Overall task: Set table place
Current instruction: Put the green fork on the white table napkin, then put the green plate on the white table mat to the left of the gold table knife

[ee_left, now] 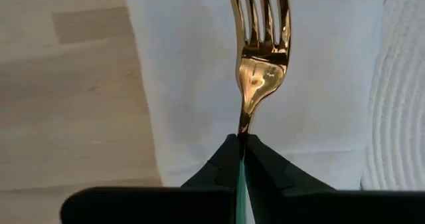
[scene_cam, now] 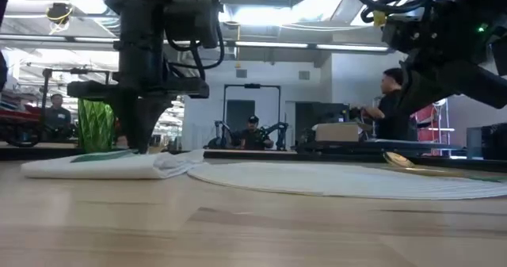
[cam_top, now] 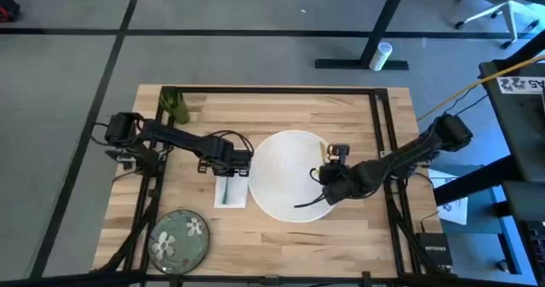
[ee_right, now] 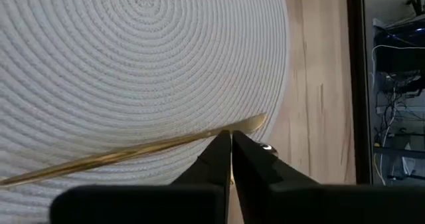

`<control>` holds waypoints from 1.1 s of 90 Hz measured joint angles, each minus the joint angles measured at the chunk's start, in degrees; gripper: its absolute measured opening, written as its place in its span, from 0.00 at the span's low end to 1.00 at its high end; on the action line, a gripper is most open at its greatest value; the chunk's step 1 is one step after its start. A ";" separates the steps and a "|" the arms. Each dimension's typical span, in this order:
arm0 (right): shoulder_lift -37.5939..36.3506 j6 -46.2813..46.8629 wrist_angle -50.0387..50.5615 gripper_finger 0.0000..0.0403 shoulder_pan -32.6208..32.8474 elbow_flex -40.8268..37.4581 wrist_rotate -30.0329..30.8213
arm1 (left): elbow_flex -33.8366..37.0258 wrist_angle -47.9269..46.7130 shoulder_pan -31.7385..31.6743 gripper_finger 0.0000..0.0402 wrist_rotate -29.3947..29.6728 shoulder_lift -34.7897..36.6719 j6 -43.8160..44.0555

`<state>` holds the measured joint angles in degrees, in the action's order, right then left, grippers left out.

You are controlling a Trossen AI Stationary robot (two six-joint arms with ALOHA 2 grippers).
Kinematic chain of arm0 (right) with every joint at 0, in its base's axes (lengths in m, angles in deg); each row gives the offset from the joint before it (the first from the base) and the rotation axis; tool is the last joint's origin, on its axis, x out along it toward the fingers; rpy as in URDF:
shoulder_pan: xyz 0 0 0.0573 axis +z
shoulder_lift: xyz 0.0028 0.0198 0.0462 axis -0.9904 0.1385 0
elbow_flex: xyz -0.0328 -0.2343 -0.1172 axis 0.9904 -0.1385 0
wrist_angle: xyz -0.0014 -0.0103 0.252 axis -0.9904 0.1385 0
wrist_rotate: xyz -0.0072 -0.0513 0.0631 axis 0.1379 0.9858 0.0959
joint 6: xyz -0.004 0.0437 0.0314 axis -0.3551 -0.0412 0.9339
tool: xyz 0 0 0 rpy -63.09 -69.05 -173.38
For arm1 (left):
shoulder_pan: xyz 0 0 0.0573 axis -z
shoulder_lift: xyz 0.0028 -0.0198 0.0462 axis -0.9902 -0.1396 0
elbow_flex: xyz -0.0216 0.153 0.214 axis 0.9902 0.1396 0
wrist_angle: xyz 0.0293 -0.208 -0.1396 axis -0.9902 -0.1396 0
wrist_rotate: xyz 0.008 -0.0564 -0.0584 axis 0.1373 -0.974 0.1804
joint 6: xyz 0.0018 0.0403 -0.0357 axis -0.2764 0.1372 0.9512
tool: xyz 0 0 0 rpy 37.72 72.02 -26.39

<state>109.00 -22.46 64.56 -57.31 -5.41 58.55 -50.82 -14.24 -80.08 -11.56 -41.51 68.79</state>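
Note:
A white napkin [cam_top: 232,193] lies left of the round white woven placemat [cam_top: 281,163]. My left gripper [ee_left: 240,139] stands over the napkin's far end, shut on a fork [ee_left: 262,58] with a gold head and a green handle. A gold-coloured utensil [ee_right: 119,156] lies on the placemat's right part. My right gripper [ee_right: 230,136] is shut just over it, and the low view shows that arm raised above the mat. The green cup [cam_top: 175,106] stands at the far left corner. The green floral plate [cam_top: 179,238] lies near the front left. My left gripper pinches the fork's thin neck [ee_left: 243,125], where the gold head meets the green handle, between its two fingers. The fingers come from above, pointing down. The tines reach out over the napkin [ee_left: 192,84]. I cannot tell whether the fork rests on it.
A black metal frame [cam_top: 379,125] runs along the table's far and right sides. People and desks show in the room beyond the far edge in the low view. Bare wood lies in front of the placemat and between the plate and the napkin.

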 joint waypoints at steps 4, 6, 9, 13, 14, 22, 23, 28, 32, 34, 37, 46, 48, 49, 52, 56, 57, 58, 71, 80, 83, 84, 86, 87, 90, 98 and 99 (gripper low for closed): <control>0.00 0.00 0.00 0.00 0.00 0.00 0.00 | 0.01 0.34 0.15 0.00 0.01 0.00 -0.33; 0.00 0.00 0.00 0.00 0.00 0.00 0.00 | 0.01 0.57 0.20 0.01 0.02 0.00 -0.47; 0.00 0.00 0.00 0.00 0.00 0.00 0.00 | 0.01 0.89 0.31 0.02 0.14 0.00 -0.46; 0.00 -0.34 0.00 0.00 0.00 0.00 -0.01 | 0.01 0.90 0.48 0.04 0.51 0.00 -0.40; 0.00 -0.45 0.00 0.00 0.00 0.00 -0.02 | 0.01 0.86 0.53 0.05 0.57 0.00 -0.39; 0.00 -0.79 0.00 0.00 0.00 0.00 -0.02 | 0.01 0.73 0.79 0.10 0.63 0.00 -0.32; 0.00 -0.80 0.00 0.00 0.00 0.00 -0.02 | 0.01 0.69 0.79 0.11 0.63 0.00 -0.28; 0.00 -0.81 0.00 0.00 0.00 0.00 -0.02 | 0.04 0.50 0.81 0.15 0.61 0.00 -0.03; 0.00 -0.81 -0.02 0.00 0.00 0.00 -0.02 | 0.04 0.63 0.81 0.17 0.60 0.00 -0.02; 0.00 -0.83 -0.02 0.00 0.00 0.00 -0.02 | 0.04 0.65 0.81 0.18 0.60 0.00 0.00; 0.00 -0.83 -0.02 0.00 0.00 0.00 -0.02 | 0.04 0.62 0.79 0.20 0.62 0.00 0.00; 0.00 -0.83 -0.02 0.00 0.00 0.00 -0.02 | 0.04 0.63 0.79 0.24 0.65 0.00 0.01; 0.00 -0.83 -0.02 0.00 0.00 0.00 -0.02 | 0.04 0.63 0.79 0.24 0.71 0.00 -0.08; 0.00 -0.83 -0.02 0.00 0.00 0.00 -0.02 | 0.04 0.63 0.79 0.24 0.77 0.00 -0.16; 0.00 -0.83 -0.02 0.00 0.00 0.00 -0.02 | 0.04 0.65 0.79 0.25 0.94 0.00 -0.48; 0.00 -0.83 -0.02 0.00 0.00 0.00 -0.02 | 0.04 0.63 0.79 0.25 1.03 0.00 -1.37; 0.00 -0.83 -0.02 0.00 0.00 0.00 -0.02 | 0.04 0.63 0.79 0.25 1.05 0.00 -1.59; 0.00 -0.83 -0.02 0.00 0.00 0.00 -0.02 | 0.04 0.63 0.81 0.25 1.08 0.00 -1.67; 0.00 -0.83 -0.04 0.00 0.00 0.00 -0.02 | 0.04 0.63 0.79 0.25 1.37 0.00 -4.76; 0.00 -0.85 -0.04 0.00 0.00 0.00 -0.02 | 0.04 0.63 0.80 0.25 3.07 0.00 -6.90; 0.00 -0.87 -0.04 0.00 0.00 0.00 -0.02 | 0.04 0.63 0.79 0.25 3.21 0.00 -8.04; 0.00 -0.87 -0.04 0.00 0.00 0.00 -0.02 | 0.04 0.63 0.79 0.25 3.21 0.00 -8.47; 0.00 -0.87 -0.04 0.00 0.00 0.00 -0.02 | 0.04 0.60 0.79 0.25 3.22 0.00 -9.62; 0.00 -0.87 -0.04 0.00 0.00 0.00 -0.02 | 0.04 0.58 0.79 0.25 3.25 0.00 -10.03; 0.00 -0.87 -0.04 0.00 0.00 0.00 -0.02 | 0.04 0.54 0.79 0.25 3.25 0.00 -11.46; 0.00 -0.87 -0.04 0.00 0.02 0.00 -0.02 | 0.04 0.57 0.91 0.25 3.22 0.00 -15.17; 0.00 -0.87 -0.06 0.00 0.01 0.00 -0.02 | 0.04 0.57 0.94 0.25 3.16 0.00 -15.78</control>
<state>109.00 -23.34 64.50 -57.30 -5.41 58.52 -50.78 -13.68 -79.15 -8.40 -41.51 53.01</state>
